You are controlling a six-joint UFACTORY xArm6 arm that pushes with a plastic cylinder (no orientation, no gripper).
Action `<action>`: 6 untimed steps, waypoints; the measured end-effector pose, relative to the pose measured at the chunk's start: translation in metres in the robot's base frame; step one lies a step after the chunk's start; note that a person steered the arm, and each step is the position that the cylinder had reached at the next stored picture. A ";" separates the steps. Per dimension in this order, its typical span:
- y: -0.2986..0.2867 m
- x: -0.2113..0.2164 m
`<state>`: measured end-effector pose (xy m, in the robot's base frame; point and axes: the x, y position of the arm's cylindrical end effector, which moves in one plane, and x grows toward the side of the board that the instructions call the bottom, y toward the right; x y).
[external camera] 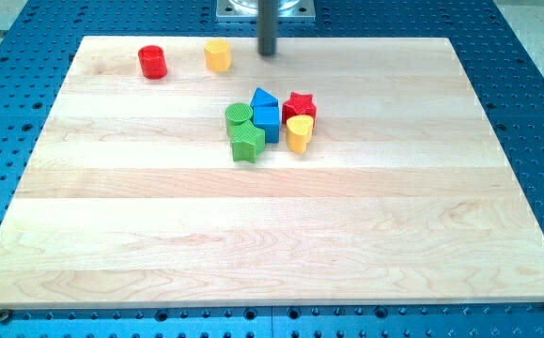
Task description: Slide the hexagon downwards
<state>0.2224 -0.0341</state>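
A yellow hexagon block (217,55) stands near the view's top edge of the wooden board, left of centre. My tip (268,53) is at the top edge of the board, a short way to the hexagon's right and not touching it. A red cylinder (152,62) stands to the hexagon's left.
A cluster sits in the upper middle of the board (253,235): a green cylinder (239,115), a green star-like block (246,144), a blue pointed block (265,101), a blue cube (268,123), a red star (299,105) and a yellow heart-like block (299,133). A blue perforated table (535,84) surrounds the board.
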 end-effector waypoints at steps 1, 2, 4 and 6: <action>-0.020 -0.001; -0.022 0.001; -0.022 -0.003; -0.069 -0.015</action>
